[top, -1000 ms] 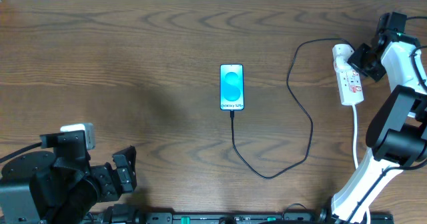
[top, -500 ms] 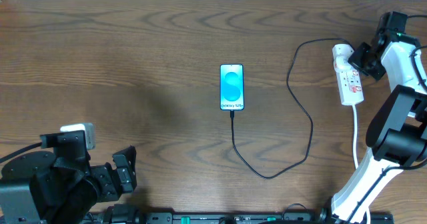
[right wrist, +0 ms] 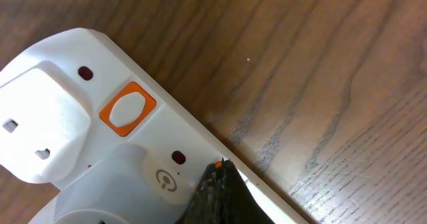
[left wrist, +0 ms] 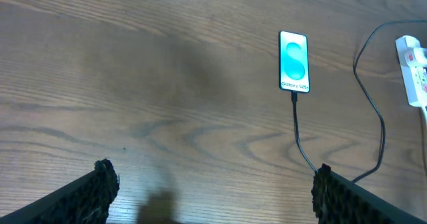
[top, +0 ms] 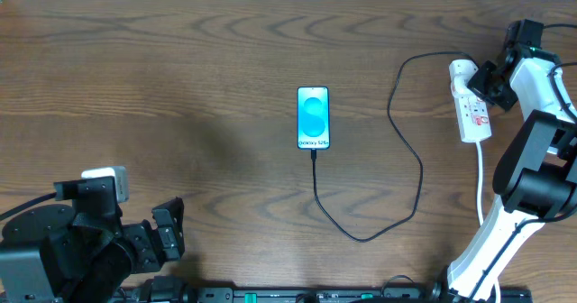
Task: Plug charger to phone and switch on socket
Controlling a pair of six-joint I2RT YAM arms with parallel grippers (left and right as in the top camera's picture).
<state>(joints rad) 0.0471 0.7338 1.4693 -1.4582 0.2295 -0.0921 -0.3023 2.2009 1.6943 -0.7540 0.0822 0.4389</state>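
While the left arm (top: 81, 244) is parked at the near left corner of the brown wood-grain surface (top: 180, 87), its jaws are spread wide and empty, well apart from everything. Farther in, the thin black charger cable (top: 410, 172) is looped across the middle. Its small connector tip (top: 314, 156) appears seated in the near short edge of the slim black-framed phone (top: 313, 117). That phone is laid flat at the centre, cyan-and-white screen up, long axis running near to far. Farthest, at the right, the white elongated power strip (top: 471, 112) is laid roughly the same way, and the cable is led to its rounded far end. The right arm (top: 541, 82) is by far the nearer one; its jaws are clenched on nothing and held at the strip's far end. In the right wrist view, the orange-framed switch (right wrist: 127, 110) is found just up and left of the dark closed fingertips (right wrist: 220, 187); contact cannot be confirmed. Pressing the charger's own switch, at the fingertips, is judged the remaining step.
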